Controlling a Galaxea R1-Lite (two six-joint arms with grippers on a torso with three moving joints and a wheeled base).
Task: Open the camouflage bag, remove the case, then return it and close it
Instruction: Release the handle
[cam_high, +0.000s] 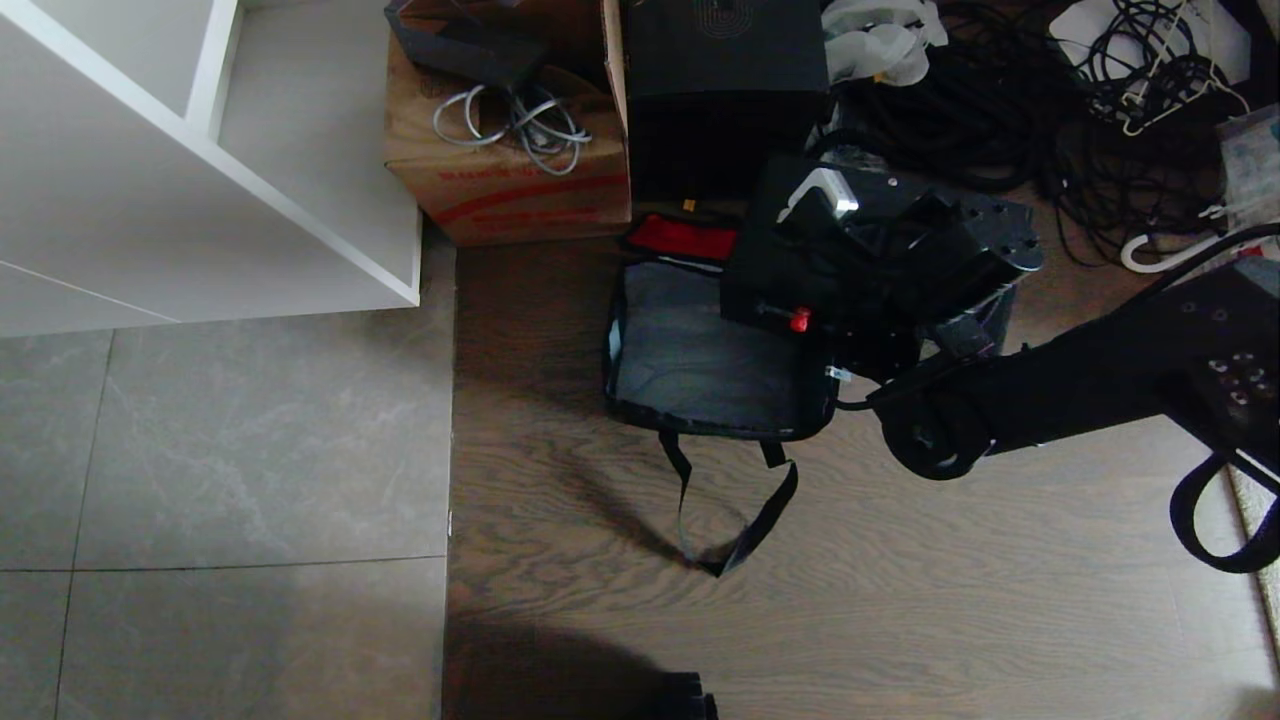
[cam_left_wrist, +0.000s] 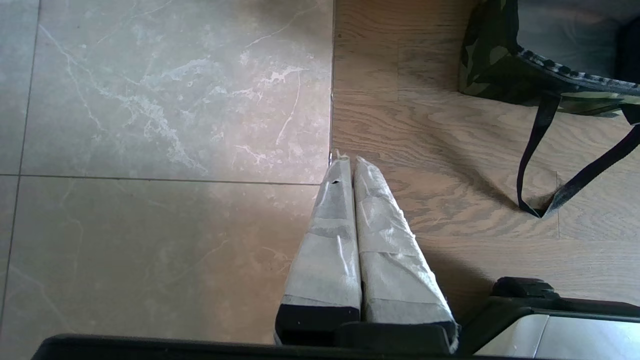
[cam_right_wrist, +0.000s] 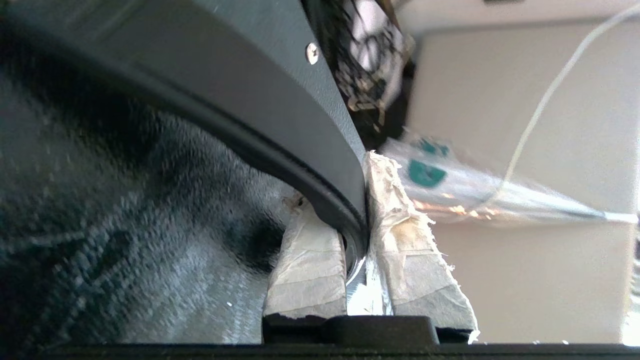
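Right gripper (cam_right_wrist: 356, 220) pinched tight on the case (cam_right_wrist: 240, 85) edge, over the camouflage bag (cam_high: 700, 370) lying open, left gripper (cam_left_wrist: 353, 165) closed, empty.

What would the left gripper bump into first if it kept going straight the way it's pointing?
Probably just the floor. The left gripper, shut and empty, points down at the seam between the grey tiles and the wood flooring. The camouflage bag lies off to one side.

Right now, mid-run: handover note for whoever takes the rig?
Right gripper: shut on the edge of the case, holding it over the open camouflage bag.
Left gripper: shut, empty, parked over the floor beside the bag.
Bag lies on the wood floor, grey lining exposed, handles splayed toward the robot.
Done: bag opened, case gripped.
Left: case back in if already removed, close bag.
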